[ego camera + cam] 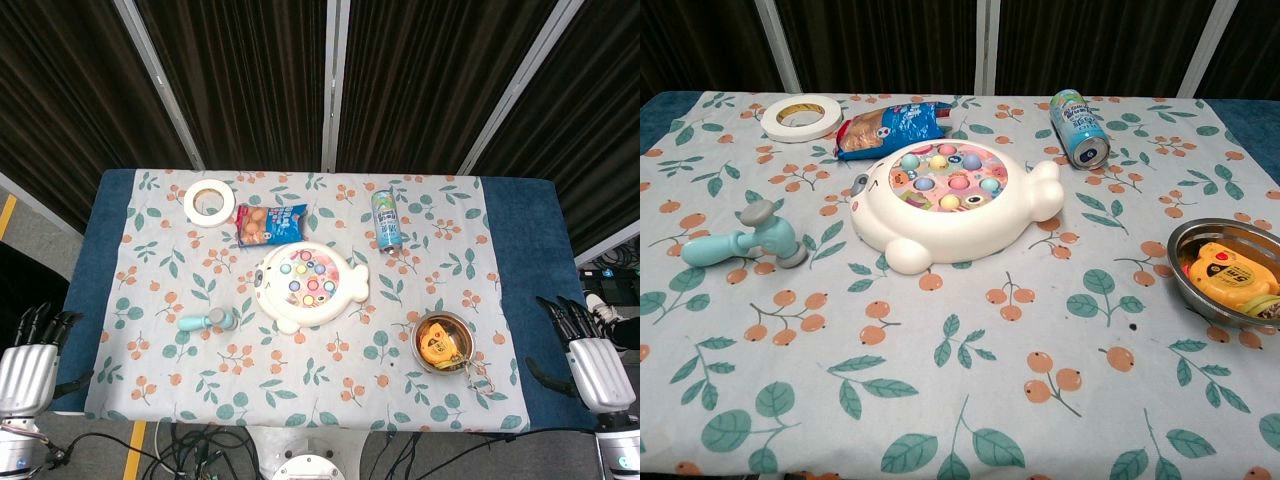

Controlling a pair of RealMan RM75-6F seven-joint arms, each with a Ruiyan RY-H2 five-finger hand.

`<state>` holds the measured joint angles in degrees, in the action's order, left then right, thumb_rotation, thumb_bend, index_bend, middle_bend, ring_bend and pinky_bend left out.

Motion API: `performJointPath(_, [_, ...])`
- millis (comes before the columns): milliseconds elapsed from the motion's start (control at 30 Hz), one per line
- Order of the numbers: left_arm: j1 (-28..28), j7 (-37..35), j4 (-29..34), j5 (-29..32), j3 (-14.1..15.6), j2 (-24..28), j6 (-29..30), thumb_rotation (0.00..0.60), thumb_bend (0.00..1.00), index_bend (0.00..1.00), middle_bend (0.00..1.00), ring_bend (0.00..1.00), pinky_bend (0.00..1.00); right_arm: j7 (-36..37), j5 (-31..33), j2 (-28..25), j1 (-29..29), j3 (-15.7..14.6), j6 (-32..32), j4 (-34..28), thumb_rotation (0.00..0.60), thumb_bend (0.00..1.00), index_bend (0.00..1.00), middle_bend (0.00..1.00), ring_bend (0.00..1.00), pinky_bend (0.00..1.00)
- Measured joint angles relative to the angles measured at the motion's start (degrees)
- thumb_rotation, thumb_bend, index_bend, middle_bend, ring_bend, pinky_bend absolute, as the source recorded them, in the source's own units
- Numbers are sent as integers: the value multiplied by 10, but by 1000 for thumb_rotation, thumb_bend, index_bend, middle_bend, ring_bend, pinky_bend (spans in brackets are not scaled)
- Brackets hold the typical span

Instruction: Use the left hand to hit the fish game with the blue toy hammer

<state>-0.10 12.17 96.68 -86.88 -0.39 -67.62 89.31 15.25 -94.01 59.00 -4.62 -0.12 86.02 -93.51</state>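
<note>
Head view looks down on the table (520,300), which is covered by a cloth (180,380) printed with leaves and orange fruit, and the white fish game (308,285) near the middle serves as the landmark for everything else. This fish game has a pink top set with coloured pegs, and nothing touches it. Behind the fish game and just to its left lies a blue snack bag (270,223), close to it but apart. Behind it to the right a drink can (387,219) lies on its side. Well to the front right of the fish game stands a metal bowl (424,352) holding a yellow tape measure (441,340). Behind the fish game to the far left, beyond the snack bag, a roll of white tape (209,202) lies flat. The blue toy hammer (207,321) lies on the cloth just left of the fish game, its handle pointing away from it, not touching it and held by no hand. The left hand (28,365) sits off the table's front left corner, far from the fish game, fingers spread and grasping nothing. The right hand (588,352) sits off the front right corner, likewise released and empty.
</note>
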Motion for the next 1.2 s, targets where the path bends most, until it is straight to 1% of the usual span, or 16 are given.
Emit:
performJointPath(333, [1,6,13,2,-1,5,0,600,92,197,190,14,35,8,-1,1,6,-1,13,7,600,216,0,128,0,0])
performJointPath(467, [-13,8,28,2,-16,10,-5,600,91,210,199,14,37,8,-2,-3,9,1,24,8,600,217,0,127,0,0])
performJointPath(567, [-33,-6,42,-2,-26,17,-24,600,91,216,203,25,45,2,-3,-9,11,4,30,6,600,217,0,127,0,0])
performJointPath(667, [-60,-34,57,-5,-35,26,-60,600,90,221,203,56,76,-1,-5,-15,11,7,36,2,600,216,0,128,0,0])
performJointPath(767, [-96,-70,71,-1,-47,34,-112,600,91,224,203,57,87,-4,-7,-19,12,7,39,0,600,216,0,128,0,0])
performJointPath(900, [-154,-101,78,24,-67,35,-200,600,91,225,204,57,99,-3,-4,-21,14,6,39,0,600,216,0,128,0,0])
performJointPath(1033, [-209,-99,70,77,-81,17,-282,600,92,240,203,57,104,1,0,-20,16,5,37,3,600,216,0,128,0,0])
performJointPath(1100, [-230,-83,61,111,-85,-4,-305,600,94,252,204,62,104,3,3,-19,17,5,36,5,600,216,0,128,0,0])
performJointPath(1200, [-248,-53,49,157,-87,-38,-319,600,97,263,208,81,104,6,5,-18,17,5,34,7,600,216,0,128,0,0])
